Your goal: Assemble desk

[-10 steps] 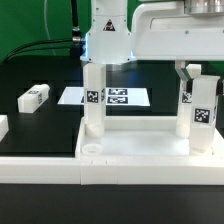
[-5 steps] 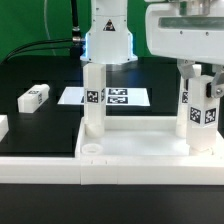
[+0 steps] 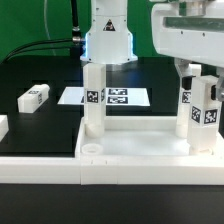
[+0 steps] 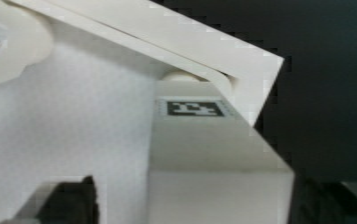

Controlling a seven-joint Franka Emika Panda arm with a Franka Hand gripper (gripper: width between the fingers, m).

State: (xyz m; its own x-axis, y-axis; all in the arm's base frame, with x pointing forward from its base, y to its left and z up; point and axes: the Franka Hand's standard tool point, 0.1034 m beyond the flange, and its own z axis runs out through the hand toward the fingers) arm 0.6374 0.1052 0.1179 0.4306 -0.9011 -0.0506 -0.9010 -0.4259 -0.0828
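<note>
The tag [image 3: 210, 113] on the leg [image 3: 206, 130] has shifted to the exterior view's left; the gripper [image 4: 207, 203] looks released. Loosely seated in the tabletop [image 3: 130, 150], the leg could tip.

White legs [image 3: 93, 105] carry black-and-white tags [image 3: 211, 115]; white tabletop [image 3: 130, 147], black table [image 3: 40, 128].

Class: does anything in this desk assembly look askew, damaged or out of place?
Nothing stands out. The legs on the tabletop stand upright; a loose leg lies flat on the black table, at the exterior view's left.
</note>
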